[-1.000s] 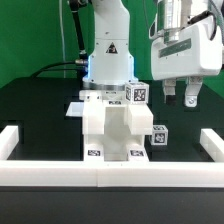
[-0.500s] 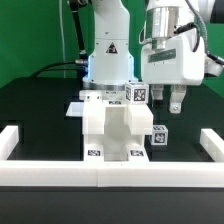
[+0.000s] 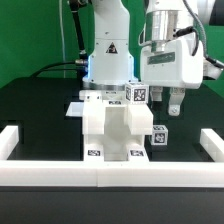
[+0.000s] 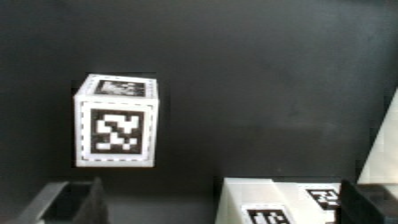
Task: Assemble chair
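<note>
Gripper (image 3: 166, 100) is spread wide and empty; you can see nothing between the fingers (image 3: 176, 101) in the exterior view.

The chair (image 3: 115, 128) sits mid-table as a chunky white stack of pieces, pushed up against the white rail (image 3: 60, 170) at the near edge, tags showing on its front and top. Marker board (image 3: 76, 109) peeks out flat behind it, on the exterior view's left.

The piece that matters, I think: the small tagged block (image 3: 159, 137), a loose white cube-like part standing on the black table (image 3: 40, 110) just beside the chair, on the exterior view's right. It looks apart from the stack, not touching, though the gap is too narrow to be sure.

Key relation: the block lies almost straight below the gripper, slightly nearer to the camera. The wrist view confirms it: the block (image 4: 118, 122) is in clear sight on bare table, one tagged face toward the lens, with a corner of the chair parts (image 4: 294, 200) at the frame edge. Two dark fingertips show there too.

The block stands upright, taller than wide in the wrist view, though it is a cube with no long axis. I'd read the next move as a straight descent with a small shift toward the near side.

Watch the chair-side finger: clearance to the stack looks tight.
</note>
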Robot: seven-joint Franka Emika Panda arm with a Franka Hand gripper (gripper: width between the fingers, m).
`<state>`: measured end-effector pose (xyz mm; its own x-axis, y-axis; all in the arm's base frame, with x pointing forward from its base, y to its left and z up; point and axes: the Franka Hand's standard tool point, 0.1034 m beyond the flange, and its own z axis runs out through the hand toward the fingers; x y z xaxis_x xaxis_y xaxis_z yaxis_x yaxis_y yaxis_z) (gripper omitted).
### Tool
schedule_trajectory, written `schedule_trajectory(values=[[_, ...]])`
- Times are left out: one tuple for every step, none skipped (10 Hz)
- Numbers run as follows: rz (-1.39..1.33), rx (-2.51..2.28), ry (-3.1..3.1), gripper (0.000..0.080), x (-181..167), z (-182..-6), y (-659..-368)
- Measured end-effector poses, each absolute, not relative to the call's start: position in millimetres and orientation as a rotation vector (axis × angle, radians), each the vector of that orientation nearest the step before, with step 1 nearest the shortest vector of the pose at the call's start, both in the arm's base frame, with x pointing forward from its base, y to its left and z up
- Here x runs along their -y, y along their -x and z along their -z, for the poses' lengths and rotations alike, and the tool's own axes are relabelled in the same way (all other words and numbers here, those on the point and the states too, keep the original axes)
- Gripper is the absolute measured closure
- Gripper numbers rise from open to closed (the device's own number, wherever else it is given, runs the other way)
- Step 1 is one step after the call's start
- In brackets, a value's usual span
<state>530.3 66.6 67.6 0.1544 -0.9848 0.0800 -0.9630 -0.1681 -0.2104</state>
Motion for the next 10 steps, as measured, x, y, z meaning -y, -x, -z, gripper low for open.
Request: schedule_trajectory(values=[[0.301,-1.951,2.304,0.0151,-66,-66.8,-530],[0.300,-1.953,2.314,0.0151,-64,-63.1,-528],[0.298,-1.955,2.323,0.0151,-64,-59.4,-526],[0.296,-1.955,2.330,0.0151,-64,-57.1,-524],[0.295,-1.954,2.335,0.0151,-65,-55.5,-524],[0.294,-1.954,2.341,0.0151,-65,-53.3,-522],[0.294,-1.955,2.346,0.0151,-65,-51.4,-521],[0.293,-1.956,2.353,0.0151,-64,-48.5,-520],[0.292,-1.958,2.359,0.0151,-64,-46.1,-519],[0.291,-1.960,2.363,0.0151,-63,-44.3,-518]])
